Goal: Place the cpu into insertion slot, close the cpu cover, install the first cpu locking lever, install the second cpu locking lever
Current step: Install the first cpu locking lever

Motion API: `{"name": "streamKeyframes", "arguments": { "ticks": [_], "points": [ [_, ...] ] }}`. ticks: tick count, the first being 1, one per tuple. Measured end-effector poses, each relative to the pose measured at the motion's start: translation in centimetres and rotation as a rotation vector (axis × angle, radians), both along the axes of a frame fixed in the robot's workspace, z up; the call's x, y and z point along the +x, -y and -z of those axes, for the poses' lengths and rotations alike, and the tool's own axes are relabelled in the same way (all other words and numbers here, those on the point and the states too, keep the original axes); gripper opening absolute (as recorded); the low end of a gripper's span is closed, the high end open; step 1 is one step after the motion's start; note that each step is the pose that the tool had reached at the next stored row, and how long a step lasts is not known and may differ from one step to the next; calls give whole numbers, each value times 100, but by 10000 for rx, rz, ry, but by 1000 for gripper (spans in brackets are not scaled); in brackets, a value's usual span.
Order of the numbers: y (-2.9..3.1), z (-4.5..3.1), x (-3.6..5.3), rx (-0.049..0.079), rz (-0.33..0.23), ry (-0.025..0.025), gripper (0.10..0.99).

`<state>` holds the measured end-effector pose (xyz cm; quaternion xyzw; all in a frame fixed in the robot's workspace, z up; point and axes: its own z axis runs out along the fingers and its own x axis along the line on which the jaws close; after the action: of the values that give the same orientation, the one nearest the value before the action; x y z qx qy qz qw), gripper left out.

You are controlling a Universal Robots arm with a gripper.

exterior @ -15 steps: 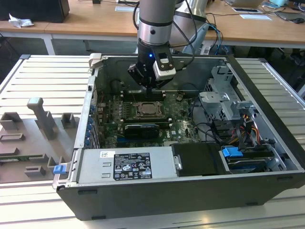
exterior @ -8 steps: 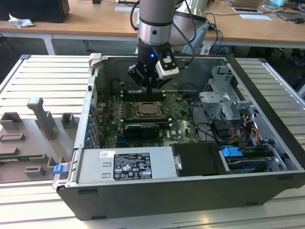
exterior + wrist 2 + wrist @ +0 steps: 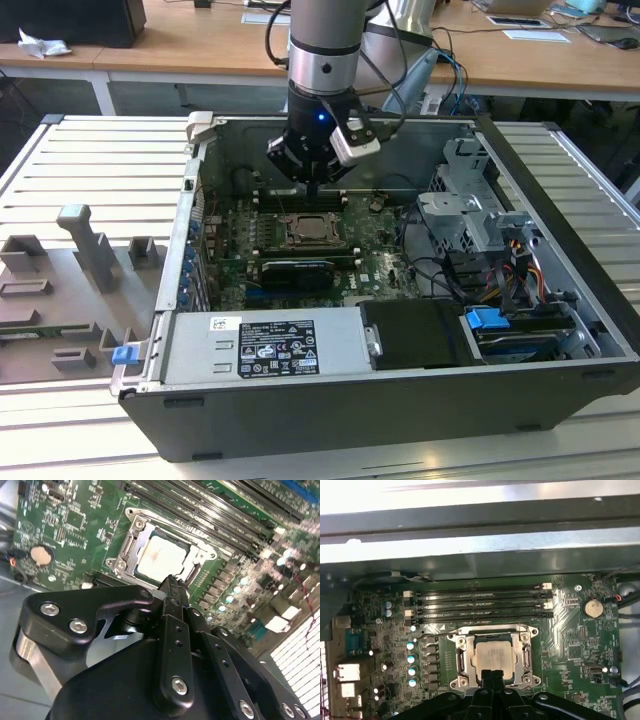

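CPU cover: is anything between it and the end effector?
Nothing visible does. The end effector hangs shut and empty close by one edge of the cover, which lies flat around the cpu.

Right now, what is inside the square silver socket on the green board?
The flat, pale silver square cpu lies inside the silver-rimmed square insertion slot. Whatever is under the cpu is covered.

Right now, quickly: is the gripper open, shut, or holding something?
Gripper: fingers shut, nothing held between them, tips close to the pale silver-beige square cpu chip seated on the green board.
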<state>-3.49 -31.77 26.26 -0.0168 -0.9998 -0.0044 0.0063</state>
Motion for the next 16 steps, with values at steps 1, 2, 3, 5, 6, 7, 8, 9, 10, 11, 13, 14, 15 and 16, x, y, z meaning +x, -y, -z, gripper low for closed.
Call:
{"name": "streamKeyframes", "arguments": {
  "ticks": [1, 2, 3, 5, 6, 7, 8, 9, 10, 11, 13, 14, 15, 16],
  "points": [
    [0, 0, 0, 0, -45, 0, 106],
    [0, -3, 0, -1, -53, 0, 106],
    [0, -12, 0, -2, -61, 0, 106],
    [0, -41, 0, -2, -87, 1, 106],
    [-1, -40, 0, 2, -167, 2, 106],
    [-1, -40, 0, 1, -273, 2, 106],
    [-1, -40, -4, 0, -357, 1, 106],
    [-1, -40, -18, 0, -392, 1, 106],
    [-1, -41, -36, 1, -398, 2, 106],
    [-1, -41, -66, 4, -398, 7, 106],
    [-1, -41, -105, 6, -399, 14, 106],
    [0, -41, -130, 6, -398, 21, 106],
    [-1, -41, -156, 6, -398, 30, 106],
    [0, -41, -207, 5, -400, 50, 106]
  ]
}}
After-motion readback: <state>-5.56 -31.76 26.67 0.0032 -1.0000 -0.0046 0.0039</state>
